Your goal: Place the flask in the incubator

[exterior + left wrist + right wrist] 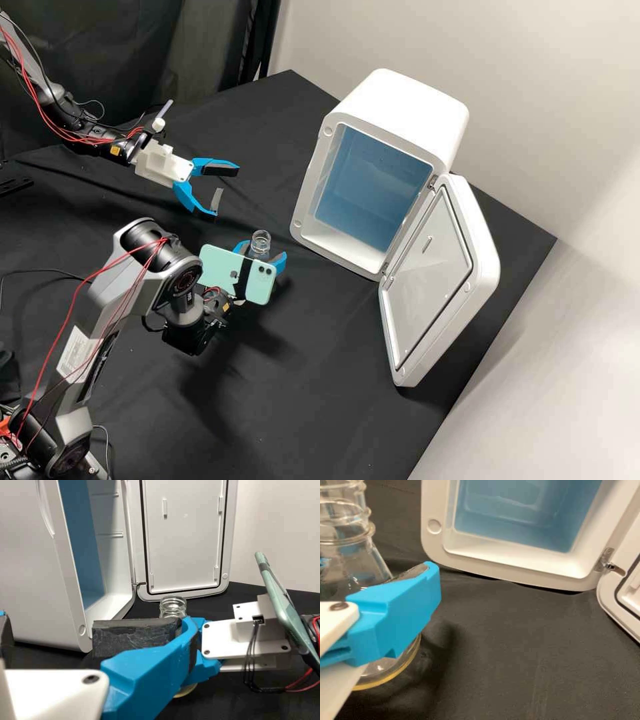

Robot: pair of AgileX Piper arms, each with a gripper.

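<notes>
Flask [261, 240] clasped in right fingers [281, 260] near rim of open incubator [400, 107]; left fingers [187, 193] spread, well apart

Lit brightly and evenly from overhead. Soft shadow thrown past the incubator [400, 107] door onto the black bench [300, 400] by its right edge. Faint glints on the flask [350, 545] glass.

From above, the phone [223, 267] hides the flask [261, 240] below its neck.
</notes>
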